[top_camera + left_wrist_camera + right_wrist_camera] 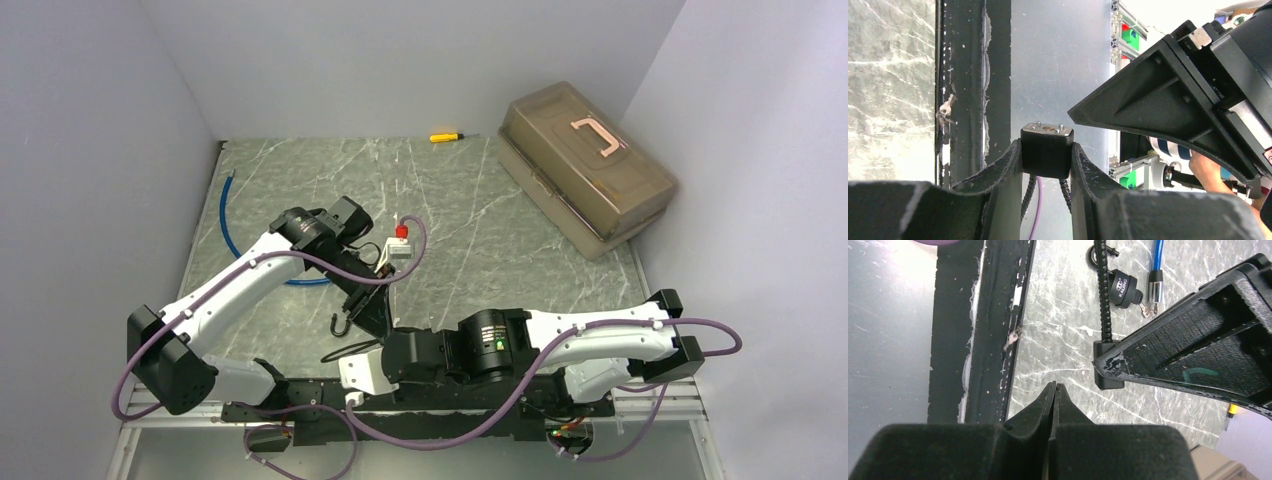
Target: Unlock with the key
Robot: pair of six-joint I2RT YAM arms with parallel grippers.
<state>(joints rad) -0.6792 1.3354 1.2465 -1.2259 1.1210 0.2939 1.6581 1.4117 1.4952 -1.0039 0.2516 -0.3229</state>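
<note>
Left hand (1046, 146) clamped on black lock block (1047, 131), block's metal face pointing out past the fingertips. Ribbed black cable (1104, 305) runs from the block across the worktop (1063, 315). Beyond the block: round KAIJING lock head (1124, 286), small key (1148, 310) just beside it, blue cable (1156, 255) with its metal end close by. Right hand (1054, 386) pressed closed, empty, near the block
</note>
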